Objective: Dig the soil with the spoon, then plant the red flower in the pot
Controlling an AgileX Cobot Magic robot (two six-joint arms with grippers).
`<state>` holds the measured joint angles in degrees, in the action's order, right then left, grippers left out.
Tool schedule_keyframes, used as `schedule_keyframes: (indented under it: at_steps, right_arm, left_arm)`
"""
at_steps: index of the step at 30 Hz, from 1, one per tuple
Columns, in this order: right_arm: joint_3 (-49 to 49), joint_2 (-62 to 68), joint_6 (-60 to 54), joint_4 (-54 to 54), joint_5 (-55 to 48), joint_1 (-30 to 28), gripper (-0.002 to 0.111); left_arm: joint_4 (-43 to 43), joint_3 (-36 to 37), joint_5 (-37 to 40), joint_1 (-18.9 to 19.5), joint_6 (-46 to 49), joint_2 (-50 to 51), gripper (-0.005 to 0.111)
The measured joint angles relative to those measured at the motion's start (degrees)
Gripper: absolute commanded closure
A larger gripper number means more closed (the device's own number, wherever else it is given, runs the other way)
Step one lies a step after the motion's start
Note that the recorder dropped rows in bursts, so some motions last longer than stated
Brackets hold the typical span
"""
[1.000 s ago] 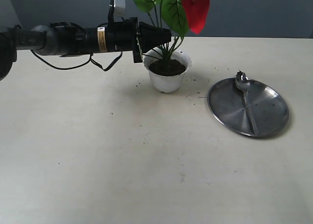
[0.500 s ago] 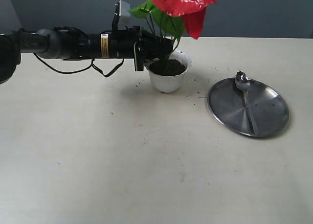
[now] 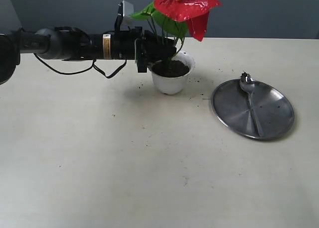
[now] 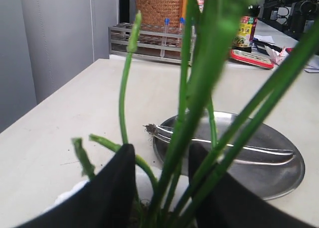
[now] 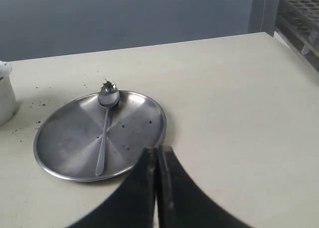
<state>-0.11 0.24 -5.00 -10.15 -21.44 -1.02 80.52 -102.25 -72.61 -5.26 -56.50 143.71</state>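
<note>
The red flower (image 3: 187, 3) stands upright with its stems in the dark soil (image 3: 170, 68) of the white pot (image 3: 172, 84). My left gripper (image 3: 167, 50) reaches in from the left, level with the pot's rim. It is open, and the green stems (image 4: 192, 113) pass loosely between its black fingers (image 4: 117, 188). The spoon (image 3: 251, 104) lies on the round steel plate (image 3: 276, 116) with a crumb of soil at its bowl. In the right wrist view my right gripper (image 5: 158, 151) is shut on nothing, just off the plate's edge. It does not show in the exterior view.
Soil crumbs are scattered on the table round the pot and plate. A test-tube rack (image 4: 149, 36), a woven basket (image 4: 157, 4) and a bottle (image 4: 244, 31) stand beyond the table's far end. A corner of the pot (image 5: 5, 96) shows in the right wrist view.
The flower has come down, most of its bloom now in view above the pot. My left gripper's jaws have widened round the stems, and the arm has come down slightly. Spoon and plate are unmoved.
</note>
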Motion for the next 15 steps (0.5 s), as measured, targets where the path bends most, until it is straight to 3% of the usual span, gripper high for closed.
schedule_keyframes:
  at_steps: [15]
  right_arm:
    - [0.0,0.0,0.0,0.0,0.0,0.0,0.108]
  left_arm:
    - [1.98,0.13,1.73,-0.02,-0.96,-1.64,0.069]
